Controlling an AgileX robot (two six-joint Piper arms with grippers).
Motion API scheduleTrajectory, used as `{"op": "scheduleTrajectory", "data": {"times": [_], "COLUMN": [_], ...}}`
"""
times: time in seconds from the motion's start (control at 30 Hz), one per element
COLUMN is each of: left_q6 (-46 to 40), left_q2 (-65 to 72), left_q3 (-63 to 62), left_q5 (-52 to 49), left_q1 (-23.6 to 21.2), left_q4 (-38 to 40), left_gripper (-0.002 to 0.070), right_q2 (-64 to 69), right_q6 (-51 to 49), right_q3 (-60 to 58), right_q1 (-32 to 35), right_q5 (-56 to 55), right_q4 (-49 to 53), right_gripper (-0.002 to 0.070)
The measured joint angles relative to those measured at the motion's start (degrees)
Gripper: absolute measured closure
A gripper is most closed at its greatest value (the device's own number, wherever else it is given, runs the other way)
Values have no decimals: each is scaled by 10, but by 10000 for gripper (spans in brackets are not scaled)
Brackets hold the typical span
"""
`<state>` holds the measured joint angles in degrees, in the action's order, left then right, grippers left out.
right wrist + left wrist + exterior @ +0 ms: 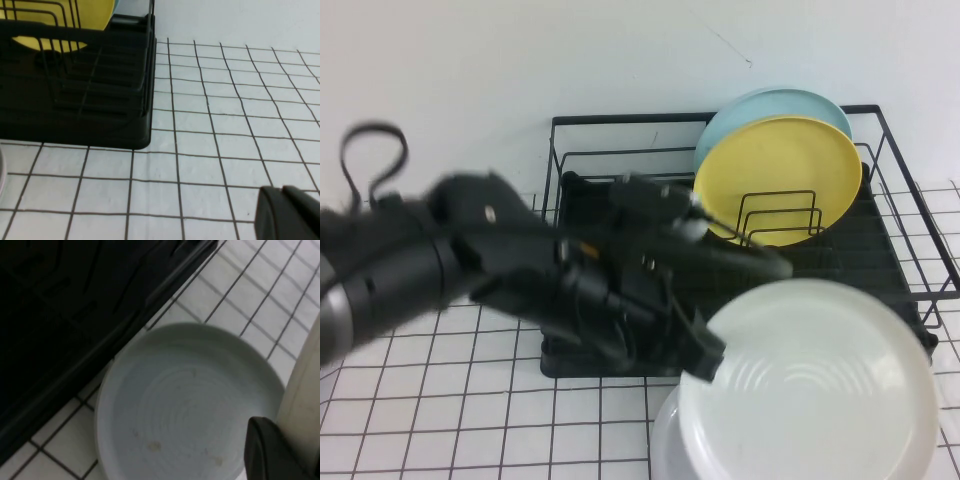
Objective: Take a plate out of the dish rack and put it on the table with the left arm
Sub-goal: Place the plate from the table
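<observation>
My left arm [410, 265] reaches across the front of the black wire dish rack [910, 250]. My left gripper [708, 358] is shut on the rim of the round off-white plate [815, 385] and holds it tilted above the table [470, 420], in front of the rack's right half. In the left wrist view one black finger [272, 450] presses the plate's edge [302, 400]. My right gripper [290, 215] is shut and empty, low over the grid cloth to the right of the rack [75, 110]. It is out of the high view.
A pale grey plate [185, 405] lies flat on the cloth against the rack's front, under the held plate; its rim shows in the high view [665, 440]. A yellow plate [790, 170] and a light blue plate [760, 110] stand in the rack.
</observation>
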<state>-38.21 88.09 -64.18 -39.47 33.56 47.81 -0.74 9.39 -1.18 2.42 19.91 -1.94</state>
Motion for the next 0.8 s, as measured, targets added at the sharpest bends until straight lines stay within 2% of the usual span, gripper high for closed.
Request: {"op": "scheduleTrajectory", "data": {"times": [0.17,0.33,0.67,0.8], "left_q6": [22,29,32,29], "left_q2": [0,9,72,75], "left_q3": [93,107,107,107], "left_q5": [118,181,171,168], "left_q1": [21,21,21,21], "left_q4": [9,14,24,21], "left_gripper": [650,650,650,594], "right_q2": [0,0,0,0], "right_q6": [0,0,0,0], "right_q3": [0,0,0,0], "right_q1": [0,0,0,0], "right_q5": [0,0,0,0], "right_q4": [0,0,0,0], "right_gripper": [679,679,679,679]}}
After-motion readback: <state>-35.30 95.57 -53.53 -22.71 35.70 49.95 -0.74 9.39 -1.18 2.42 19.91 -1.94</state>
